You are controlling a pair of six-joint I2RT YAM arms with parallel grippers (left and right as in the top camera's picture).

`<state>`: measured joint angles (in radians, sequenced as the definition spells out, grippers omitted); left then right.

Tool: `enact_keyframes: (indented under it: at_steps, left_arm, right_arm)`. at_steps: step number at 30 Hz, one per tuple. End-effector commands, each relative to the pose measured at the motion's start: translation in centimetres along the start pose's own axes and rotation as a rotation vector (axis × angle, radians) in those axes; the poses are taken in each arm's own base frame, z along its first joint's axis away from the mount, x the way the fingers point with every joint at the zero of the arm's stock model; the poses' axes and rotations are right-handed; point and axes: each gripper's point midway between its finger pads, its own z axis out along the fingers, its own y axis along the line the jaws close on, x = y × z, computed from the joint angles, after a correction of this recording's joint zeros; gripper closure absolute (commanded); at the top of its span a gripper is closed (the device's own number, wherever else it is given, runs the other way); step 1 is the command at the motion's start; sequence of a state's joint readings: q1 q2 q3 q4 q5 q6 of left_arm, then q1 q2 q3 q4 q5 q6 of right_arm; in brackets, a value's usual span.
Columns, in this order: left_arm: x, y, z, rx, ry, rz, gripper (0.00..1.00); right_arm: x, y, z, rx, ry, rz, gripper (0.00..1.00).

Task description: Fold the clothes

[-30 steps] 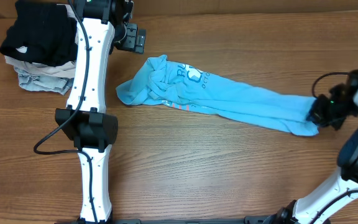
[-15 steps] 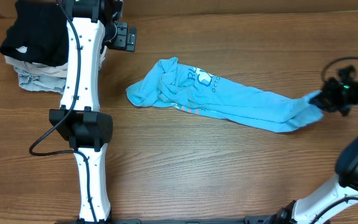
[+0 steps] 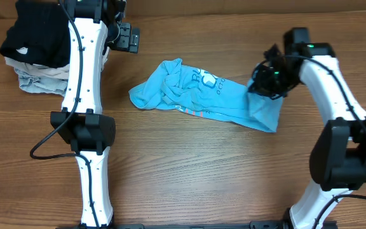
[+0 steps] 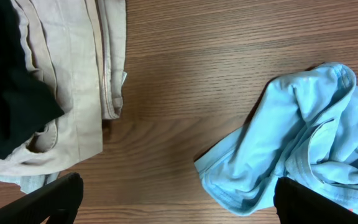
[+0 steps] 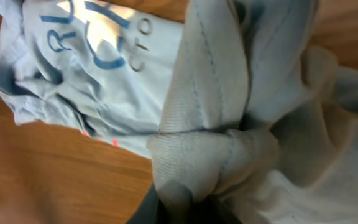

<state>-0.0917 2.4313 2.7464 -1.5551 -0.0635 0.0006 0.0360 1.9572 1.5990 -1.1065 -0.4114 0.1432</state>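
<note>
Crumpled light sky-blue soft T-shirt [image 3: 196, 95] lies mid-worktop, nearer the far edge; right gripper [image 3: 267, 79] clenched on a bunched fold of its right end, raised; left gripper [image 4: 176, 186] released, empty, near far-left corner beside stacked black and beige folded garments [image 3: 33, 54].

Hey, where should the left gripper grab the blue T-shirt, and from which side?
Take the free rolled edge at the crumpled left end of the T-shirt, coming down from above on the side facing the folded stack. That edge lies low on the table and is closest to the open left gripper. The right gripper pinches the opposite end.
</note>
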Motion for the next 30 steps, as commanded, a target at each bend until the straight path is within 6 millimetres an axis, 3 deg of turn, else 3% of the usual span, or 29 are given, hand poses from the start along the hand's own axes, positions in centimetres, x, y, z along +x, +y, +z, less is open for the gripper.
enact_keyframes:
  at_steps: [1, 6, 12, 13, 16, 18, 21, 24, 30]
  left_arm:
    - [-0.2, -0.3, -0.6, 0.013, -0.017, 0.015, 0.0]
    - [-0.3, -0.3, -0.6, 0.013, -0.02, 0.015, 0.0]
    - [-0.6, -1.1, -0.6, 0.062, -0.033, 0.015, 0.0]
    - [-0.6, -1.1, -0.6, 0.062, -0.032, 0.014, 0.0]
    - [-0.6, -1.1, -0.6, 0.062, -0.032, 0.015, 0.0]
    - [-0.6, -1.1, -0.6, 0.062, -0.032, 0.015, 0.0]
    - [-0.6, -1.1, -0.6, 0.062, -0.032, 0.015, 0.0]
    - [-0.5, -1.1, -0.3, 0.063, -0.024, 0.016, 0.0]
    - [0.4, -3.0, 1.9, 0.167, 0.03, 0.138, 0.0]
  right_arm:
    - [-0.6, 2.1, -0.3, 0.046, -0.058, 0.011, 0.96]
    - [-0.6, 4.5, 1.3, 0.031, -0.068, -0.01, 0.96]
    - [-0.7, 5.4, 3.2, 0.05, -0.072, -0.002, 0.92]
    - [-0.6, 5.4, 3.5, 0.053, -0.065, -0.003, 0.87]
    - [-0.3, 5.6, 4.1, 0.046, -0.046, -0.005, 0.46]
    - [0.0, 6.2, 4.2, 0.012, -0.03, -0.016, 0.36]
    - [0.0, 7.8, 3.5, -0.069, -0.028, -0.049, 0.33]
    - [-0.6, 8.2, 1.9, -0.091, -0.069, -0.066, 0.28]
    - [-2.0, 5.6, -1.6, -0.07, -0.145, -0.005, 0.23]
